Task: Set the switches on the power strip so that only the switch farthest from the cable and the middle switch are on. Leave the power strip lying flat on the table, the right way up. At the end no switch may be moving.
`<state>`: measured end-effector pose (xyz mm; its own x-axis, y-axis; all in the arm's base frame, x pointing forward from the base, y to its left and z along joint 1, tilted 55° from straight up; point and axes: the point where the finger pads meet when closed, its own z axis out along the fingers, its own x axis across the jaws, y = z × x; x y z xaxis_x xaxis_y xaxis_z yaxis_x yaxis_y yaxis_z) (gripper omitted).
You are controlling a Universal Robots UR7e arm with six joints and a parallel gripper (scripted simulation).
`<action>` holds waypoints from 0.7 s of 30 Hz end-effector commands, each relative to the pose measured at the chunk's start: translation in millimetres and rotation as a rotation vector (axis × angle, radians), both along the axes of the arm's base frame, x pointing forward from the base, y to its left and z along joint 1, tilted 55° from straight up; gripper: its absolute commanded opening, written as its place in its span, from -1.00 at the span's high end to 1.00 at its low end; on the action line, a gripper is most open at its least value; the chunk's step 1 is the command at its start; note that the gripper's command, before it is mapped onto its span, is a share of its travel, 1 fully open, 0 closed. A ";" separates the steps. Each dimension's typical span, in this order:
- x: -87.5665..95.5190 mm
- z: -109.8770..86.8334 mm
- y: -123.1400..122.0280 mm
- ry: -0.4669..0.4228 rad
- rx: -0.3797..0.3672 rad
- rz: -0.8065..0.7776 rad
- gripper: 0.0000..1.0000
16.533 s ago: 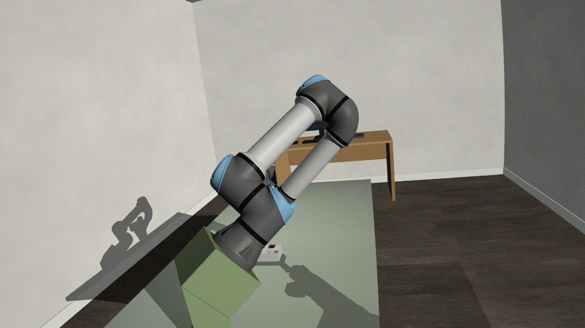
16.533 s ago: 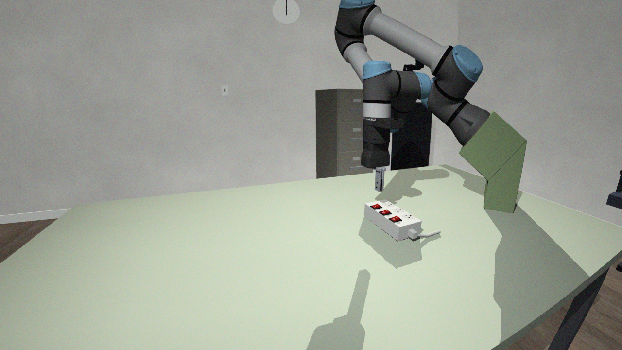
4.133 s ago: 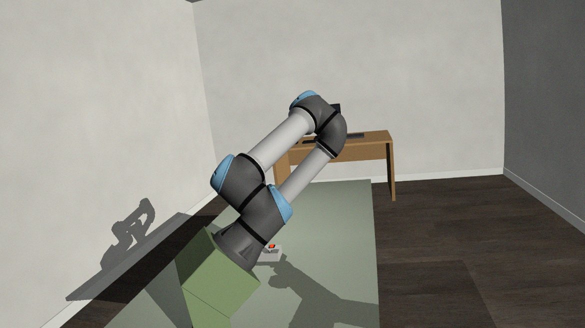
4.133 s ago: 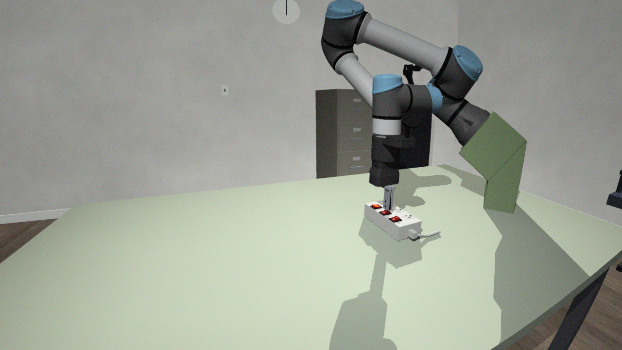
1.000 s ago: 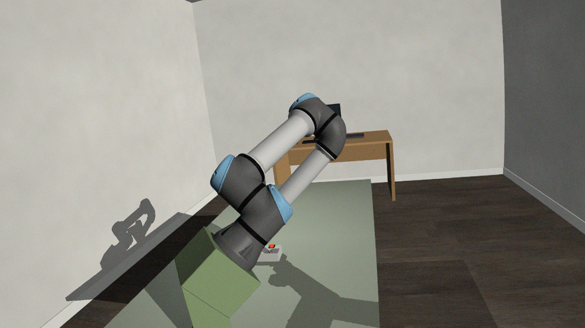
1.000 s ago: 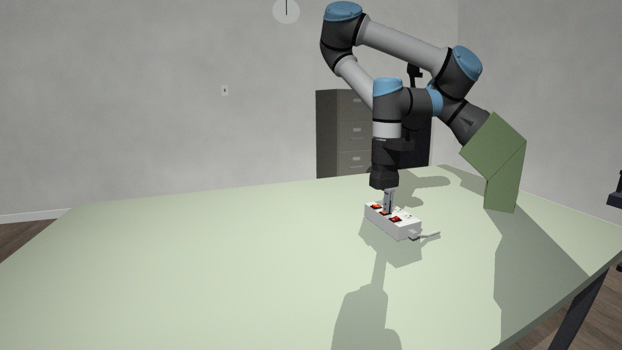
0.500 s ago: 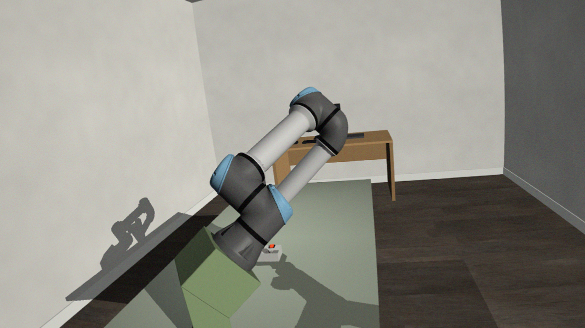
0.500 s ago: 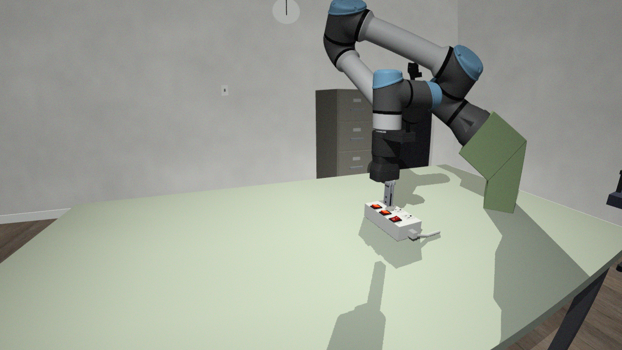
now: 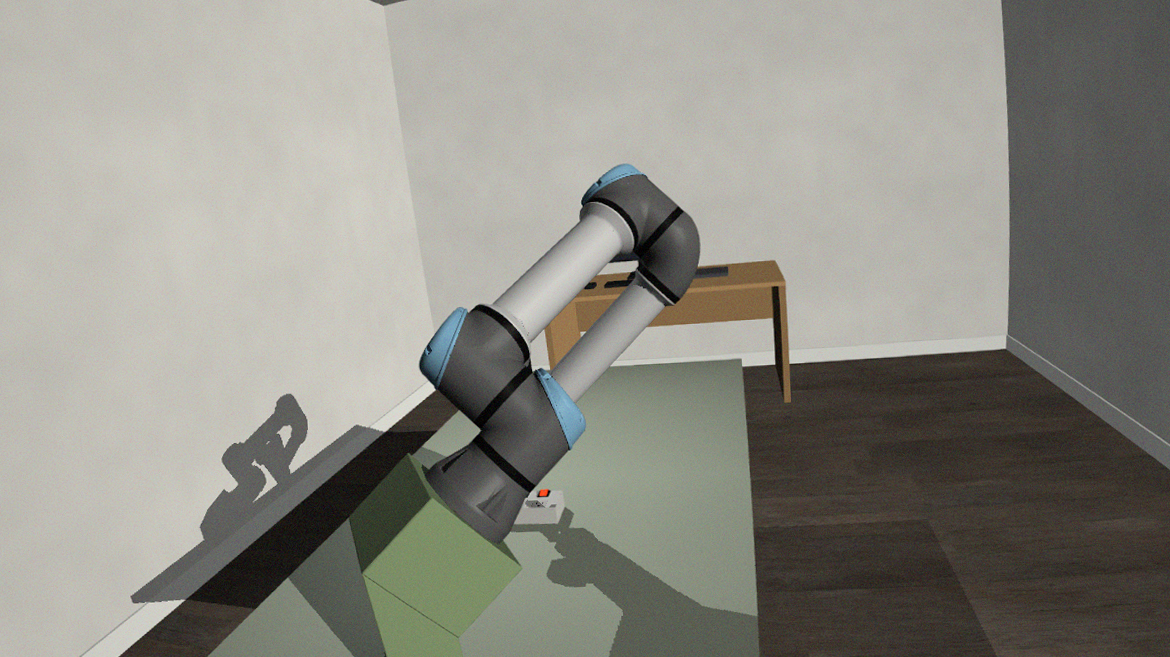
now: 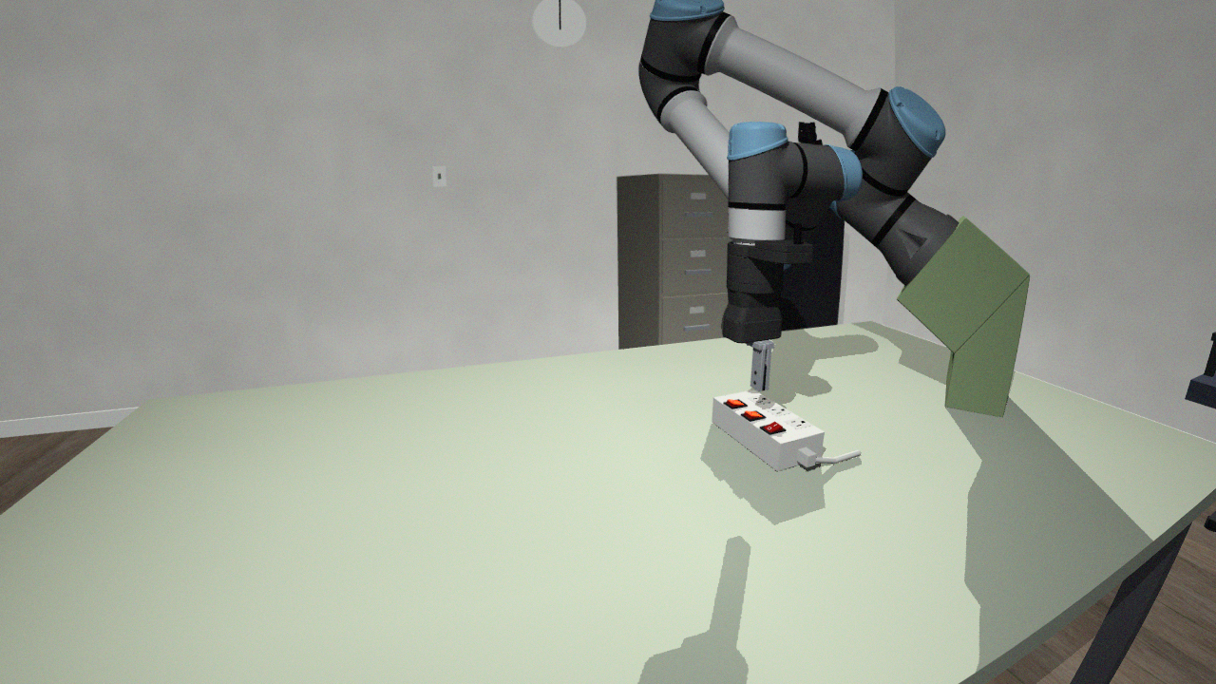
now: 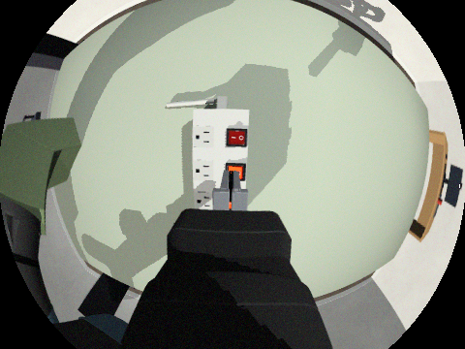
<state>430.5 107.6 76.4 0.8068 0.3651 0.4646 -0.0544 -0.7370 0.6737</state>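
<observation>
Bright, even light falls from above, throwing sharp arm shadows across the table [image 10: 340, 510] toward its near edge. The wrist view bends strongly at its round rim. No glare or blur.
</observation>
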 end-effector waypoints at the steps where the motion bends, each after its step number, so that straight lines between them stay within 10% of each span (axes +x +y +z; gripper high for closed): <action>1: -0.3 0.4 0.5 0.000 0.000 0.000 1.00; 11: -0.3 0.4 0.5 0.000 0.000 0.000 1.00; 12: -0.3 0.4 0.5 0.000 0.000 0.000 -1.00; 21: -2.6 2.7 2.7 0.000 0.000 0.000 -1.00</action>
